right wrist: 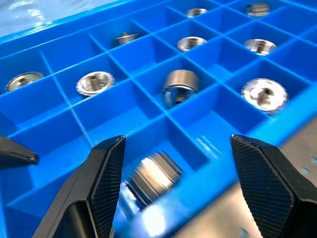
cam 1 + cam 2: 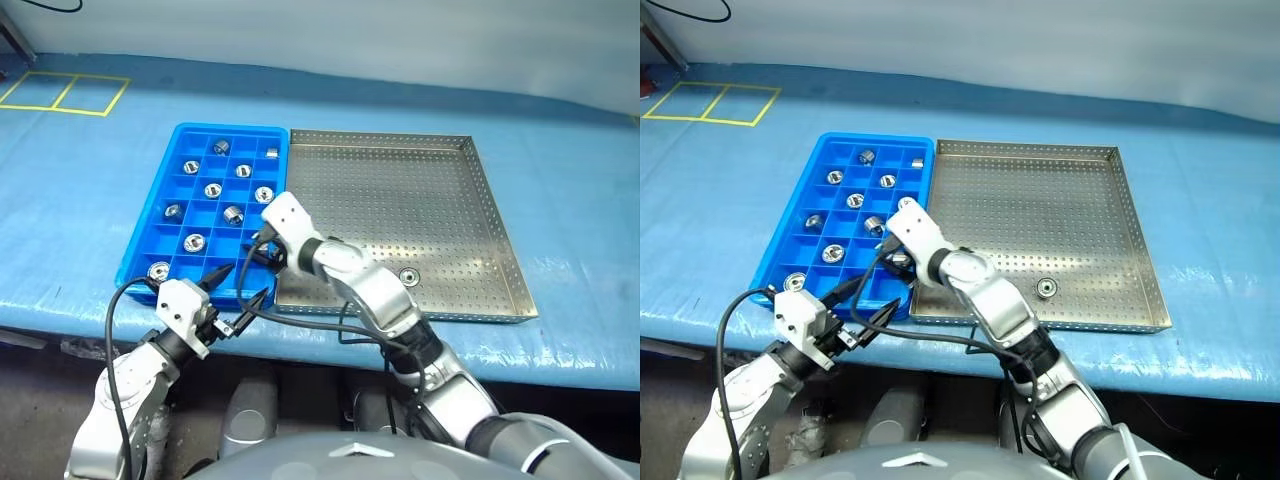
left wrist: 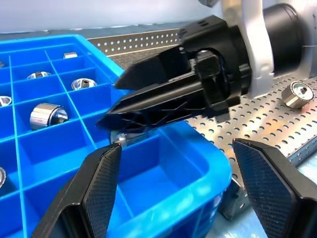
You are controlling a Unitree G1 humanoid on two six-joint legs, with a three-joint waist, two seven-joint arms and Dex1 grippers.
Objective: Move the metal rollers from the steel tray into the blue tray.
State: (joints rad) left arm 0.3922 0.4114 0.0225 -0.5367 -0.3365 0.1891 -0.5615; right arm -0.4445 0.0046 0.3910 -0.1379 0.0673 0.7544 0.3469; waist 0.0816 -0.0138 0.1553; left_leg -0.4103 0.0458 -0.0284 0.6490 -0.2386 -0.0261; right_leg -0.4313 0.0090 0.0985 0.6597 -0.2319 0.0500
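One metal roller (image 2: 408,276) lies on the steel tray (image 2: 400,190), near its front rim. I count about ten more rollers sitting in compartments of the blue tray (image 2: 180,140), which stands just beside the steel tray on its left. My right gripper (image 1: 173,183) hangs over the blue tray's near right corner with its fingers spread apart, and a roller (image 1: 153,176) sits blurred between them above a compartment, gripped by neither finger. My left gripper (image 2: 243,286) is at the blue tray's front edge, fingers wide and empty
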